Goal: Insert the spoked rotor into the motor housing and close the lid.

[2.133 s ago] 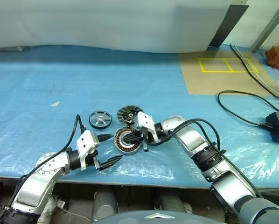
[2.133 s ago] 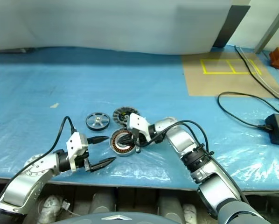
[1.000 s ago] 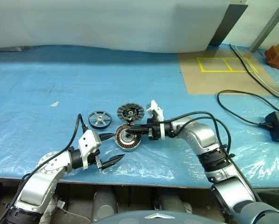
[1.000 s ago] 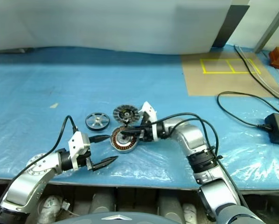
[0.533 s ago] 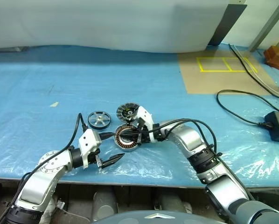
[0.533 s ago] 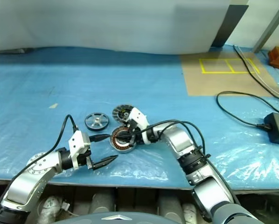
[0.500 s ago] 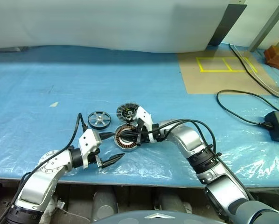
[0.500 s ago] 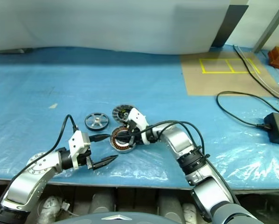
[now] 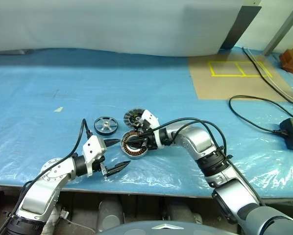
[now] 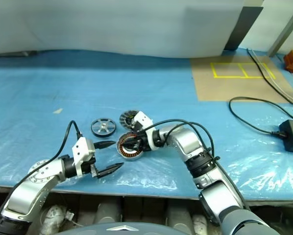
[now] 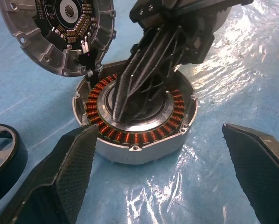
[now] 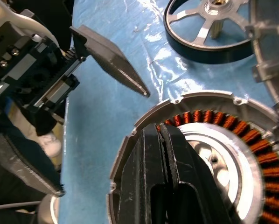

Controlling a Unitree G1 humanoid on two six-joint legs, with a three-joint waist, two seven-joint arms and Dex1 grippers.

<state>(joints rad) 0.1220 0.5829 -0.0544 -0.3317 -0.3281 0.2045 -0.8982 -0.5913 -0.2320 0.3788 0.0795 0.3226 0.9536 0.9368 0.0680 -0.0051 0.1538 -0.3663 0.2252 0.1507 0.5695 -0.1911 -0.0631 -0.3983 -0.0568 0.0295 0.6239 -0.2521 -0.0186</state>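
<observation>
Spoked rotor [image 9: 105, 125] is lying flat on the blue plastic-covered table [image 9: 48, 98], well in from its near edge, just beside the motor housing [image 9: 134, 145] and clear of both grippers, so the insertion is not yet begun. The housing is sitting open near the middle of the near edge, its ring of copper windings exposed and nothing seated in it. The lid [image 11: 55, 32] is leaning tilted at the housing's far rim, touching it there, its ribbed inner face and dark centre showing; closing is also still ahead. The right gripper [image 11: 125, 109] is keeping its closed fingers, holding nothing, just above the housing's metal centre. The left gripper [image 9: 113, 155] is hovering just on the near-left side of the housing with its jaws spread wide and empty. Judging from this, both steps of the task are remaining.
</observation>
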